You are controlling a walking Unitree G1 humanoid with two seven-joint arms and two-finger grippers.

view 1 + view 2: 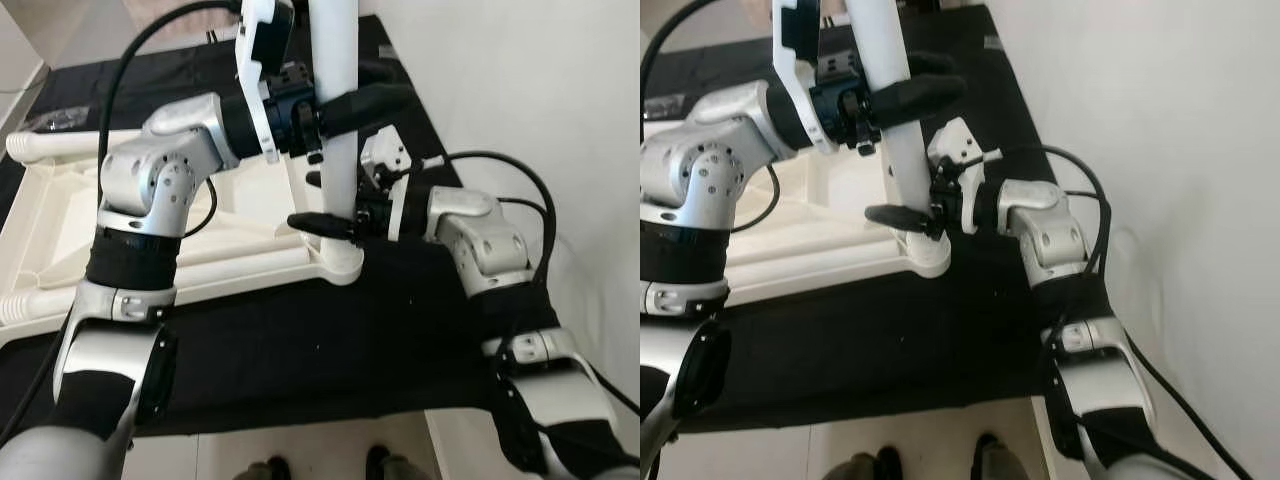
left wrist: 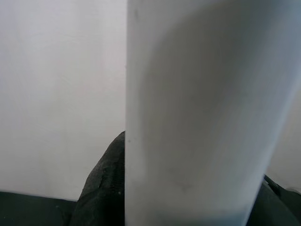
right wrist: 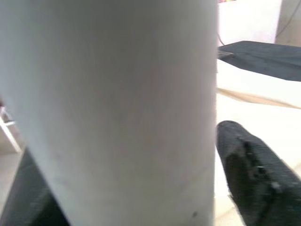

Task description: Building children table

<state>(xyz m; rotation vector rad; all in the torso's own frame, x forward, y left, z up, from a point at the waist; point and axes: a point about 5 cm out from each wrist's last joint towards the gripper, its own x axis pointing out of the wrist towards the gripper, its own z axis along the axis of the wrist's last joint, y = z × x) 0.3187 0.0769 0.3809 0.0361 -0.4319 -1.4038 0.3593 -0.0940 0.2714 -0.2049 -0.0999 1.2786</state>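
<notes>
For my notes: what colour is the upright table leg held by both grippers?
White; the upright cylindrical table leg shows best in the left eye view.

Room corner in a home, set up for furniture assembly.
Plain white wall (image 1: pixel 1160 120), pale tiled floor (image 1: pixel 300 450), black cloth (image 1: pixel 300 340) spread under white plastic table parts (image 1: pixel 120 250).

White table leg (image 2: pixel 202 117) against claw finger (image 2: pixel 103 188)
</notes>
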